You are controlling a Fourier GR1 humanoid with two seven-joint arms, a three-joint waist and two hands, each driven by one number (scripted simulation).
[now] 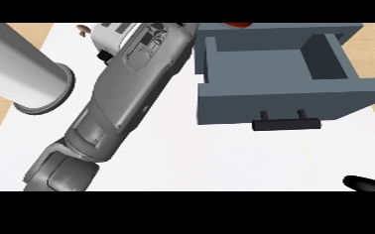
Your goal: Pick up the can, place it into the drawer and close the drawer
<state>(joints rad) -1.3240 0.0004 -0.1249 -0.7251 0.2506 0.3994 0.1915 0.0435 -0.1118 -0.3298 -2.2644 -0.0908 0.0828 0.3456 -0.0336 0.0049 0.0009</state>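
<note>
The blue-grey drawer [219,106] stands pulled open at the right of the white counter, its black handle [287,124] facing me. What shows of its inside is bare. My left forearm [124,94] slants from the lower left up to the top edge beside the drawer's left wall, and its hand is cut off there. A white rounded thing [110,37] with a black part peeks out left of the forearm's end. A red thing [236,25] shows just behind the drawer's back wall. I cannot tell which is the can. Only a black fingertip of my right hand [359,182] shows at the lower right.
A large grey cylinder with a flanged end [33,82] lies over the counter's left edge. The white counter [219,158] stretches in front of the drawer. Wood-coloured surface shows beyond the counter at far left and far right.
</note>
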